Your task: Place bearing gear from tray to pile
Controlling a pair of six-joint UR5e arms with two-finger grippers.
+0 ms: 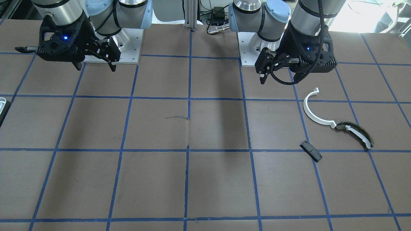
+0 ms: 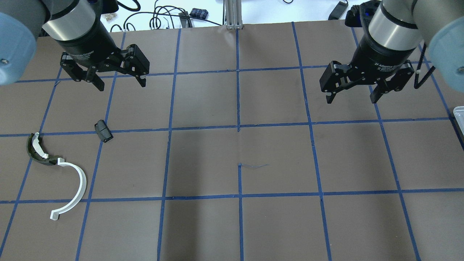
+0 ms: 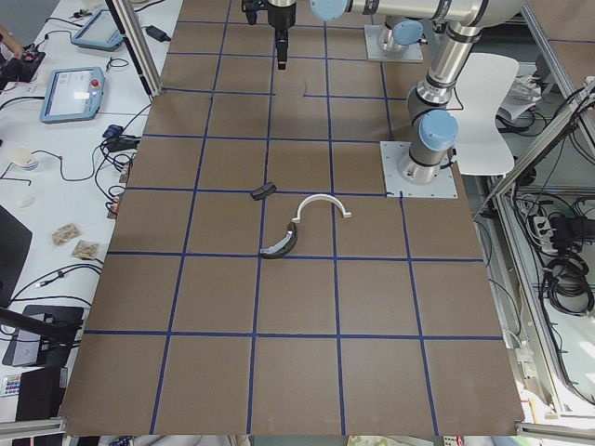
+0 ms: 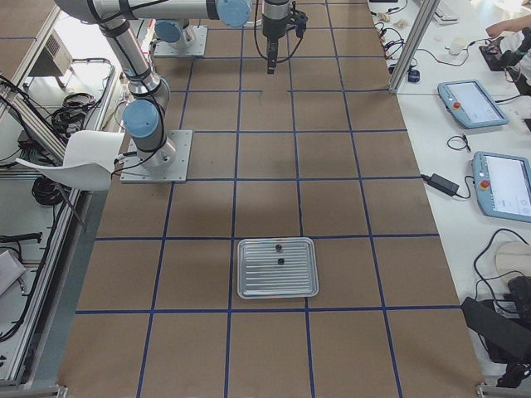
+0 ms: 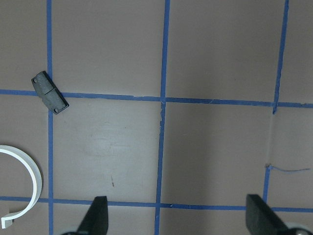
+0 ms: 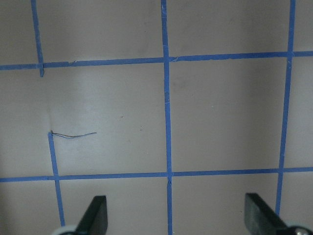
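The tray point(image 4: 249, 282) lies at the table's right end, and only its rim shows in the overhead view point(image 2: 459, 115). Two small dark parts point(image 4: 280, 253) sit in it; I cannot tell which is the bearing gear. The pile lies on the left side: a white half-ring point(image 2: 77, 188), an olive curved piece point(image 2: 35, 152) and a black block point(image 2: 103, 131). My left gripper point(image 2: 121, 85) hangs open and empty above the table, beyond the block point(image 5: 49, 92). My right gripper point(image 2: 351, 98) is also open and empty, well left of the tray.
Blue tape lines grid the brown table. The arms' base plates point(image 1: 128, 48) point(image 1: 250, 54) sit at the robot's edge, with an aluminium post point(image 2: 233, 14) at the opposite edge. Teach pendants point(image 4: 473, 104) and cables lie on the operators' bench.
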